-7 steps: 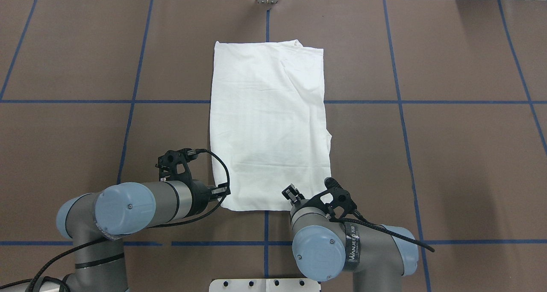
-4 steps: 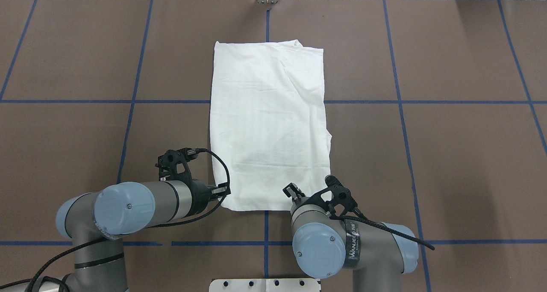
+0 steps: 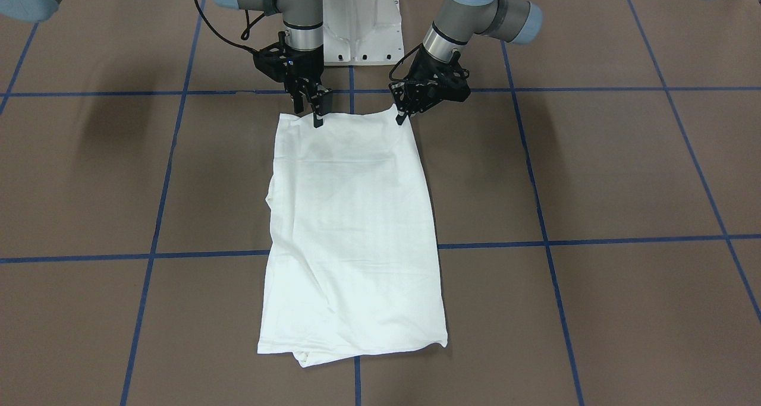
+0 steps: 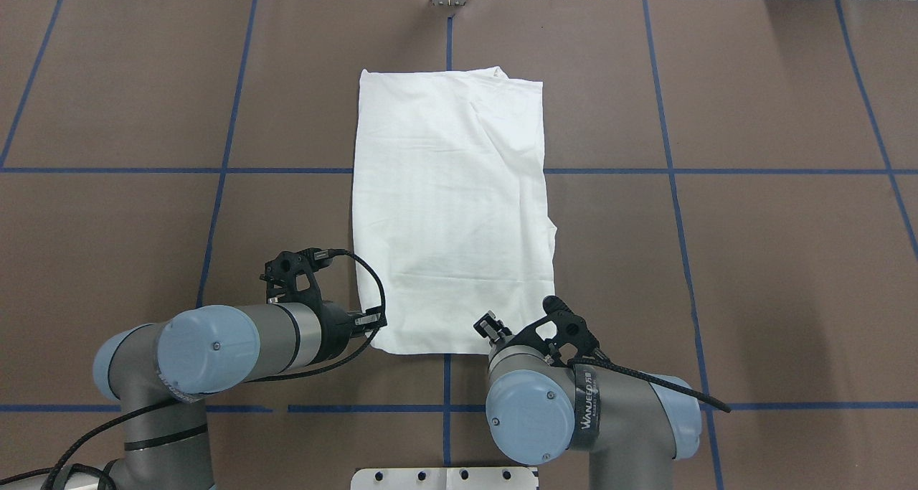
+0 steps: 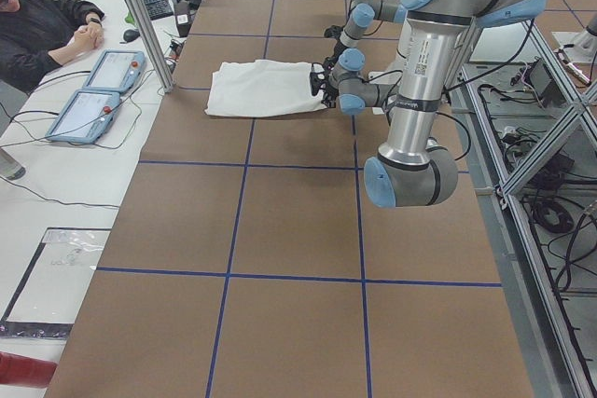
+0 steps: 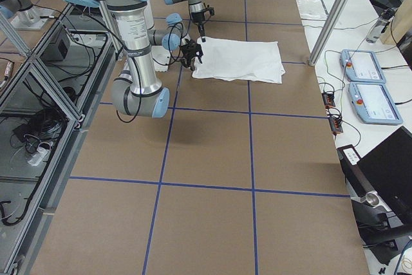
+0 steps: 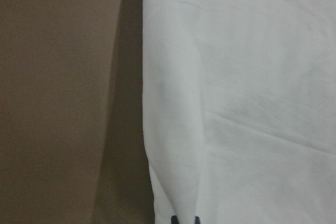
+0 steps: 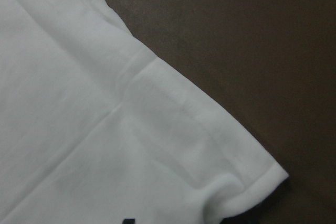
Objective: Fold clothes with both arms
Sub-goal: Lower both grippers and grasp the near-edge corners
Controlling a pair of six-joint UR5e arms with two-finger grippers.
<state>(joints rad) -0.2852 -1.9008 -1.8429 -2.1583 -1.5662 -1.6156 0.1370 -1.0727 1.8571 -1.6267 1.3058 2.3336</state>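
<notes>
Leftmost in the overhead view: left arm (image 4: pixel 237 339), low over the brown bench (image 4: pixel 753 260), wrist turned toward the near left corner of the cloth. Left claw (image 3: pixel 401 118) all but closed, tips down on that corner. From its wrist camera, two dark fingertips (image 7: pixel 174 220) just apart at the bottom border with white cloth between them, so pinching the hem as far as can be judged. Mid-bench, between the two arms: white T-shirt (image 4: pixel 452 210), folded into a long rectangle, lying flat, short edge toward the robot, crossing a blue tape line (image 4: pixel 717 171). Sleeves, neckline and print out of sight in every view. Rightmost: right arm (image 4: pixel 574 404), its blue elbow cap hiding most of the wrist from above. Right claw (image 3: pixel 309 117) readable only from across the bench: fingers parted, one tip touching the near edge a little inside the right corner, gripping nothing that shows. From the right wrist camera: a stitched hem corner (image 8: pixel 210 129) against bare bench, plus dark slivers at the lower border, too cut off to name. Front view: white pedestal (image 3: pixel 359 25) behind both arms, upper arm links cropped by the top border. Left-end view alone: person (image 5: pixel 42 30) in black at the white side table. Tablets (image 5: pixel 98 90) on that table in both end views. Claws in those end views too small to judge.
</notes>
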